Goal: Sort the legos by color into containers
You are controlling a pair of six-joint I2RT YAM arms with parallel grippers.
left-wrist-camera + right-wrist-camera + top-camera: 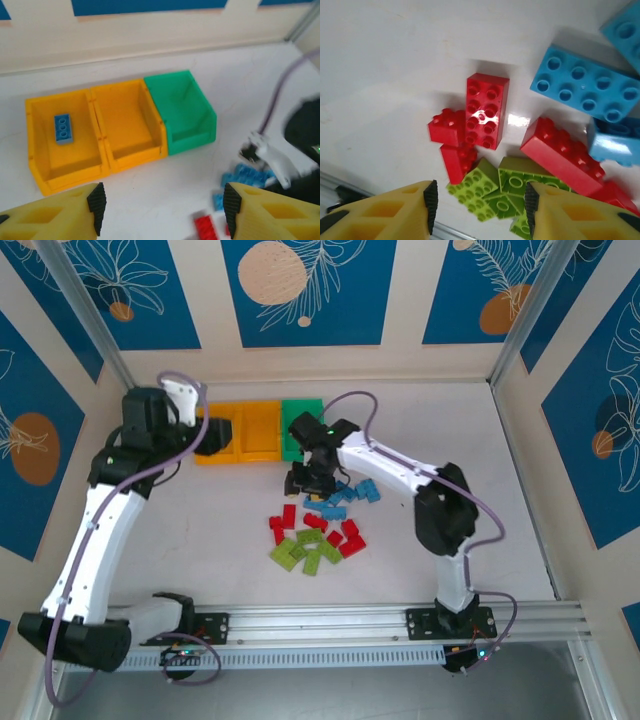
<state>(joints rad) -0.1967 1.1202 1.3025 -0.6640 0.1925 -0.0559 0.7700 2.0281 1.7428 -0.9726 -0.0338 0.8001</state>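
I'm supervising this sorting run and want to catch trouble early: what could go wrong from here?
1. Red bricks and lime bricks lie touching below the open right tool, so closing could pinch two colours together.
2. The middle bin looks just like the left bin, which holds a blue brick; the next blue one might land wrong.

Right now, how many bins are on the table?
3, in a row at the far side: the left orange bin, holding one blue brick; the middle orange bin; the green bin on the right.
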